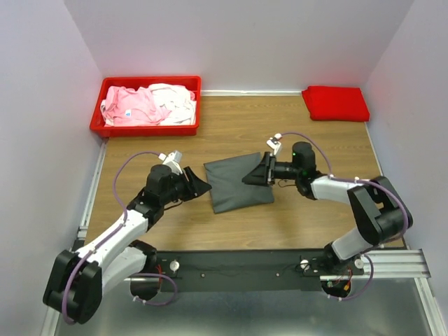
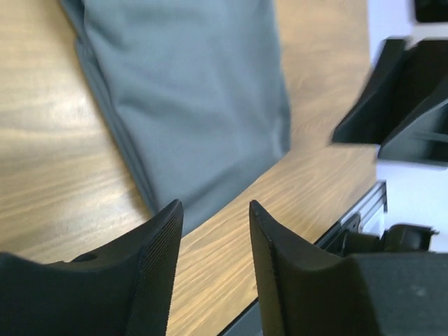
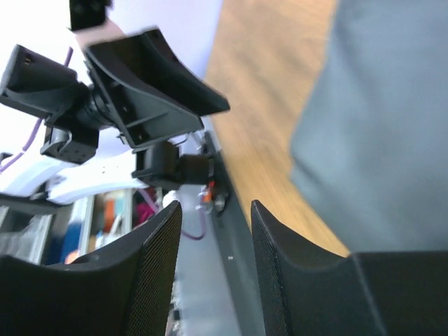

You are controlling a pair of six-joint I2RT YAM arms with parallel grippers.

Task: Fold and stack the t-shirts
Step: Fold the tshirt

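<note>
Top external view shows the dark grey t-shirt (image 1: 236, 183) lying folded into a flat, slightly skewed rectangle in the middle of the wooden table (image 1: 245, 122), between the two arms. The left gripper (image 1: 199, 186) sits just beside its left edge and the right gripper (image 1: 256, 175) at its upper right edge. Both wrist views show the fingers spread with nothing between them, so neither pincer grasps anything. A bright red t-shirt (image 1: 336, 103) lies folded at the far right corner, well apart. A pale pink shirt (image 1: 129, 105) and a white shirt (image 1: 175, 98) are heaped in the red plastic bin (image 1: 147, 130) at the far left.

The grey cloth looks light, soft and limp. It would likely sag and fall open if lifted by one point, and its layers may slide over each other. It is probably best taken at two opposite edges at once, pinching through all the layers low against the table, or along the thick folded edge seen in the left wrist view.
</note>
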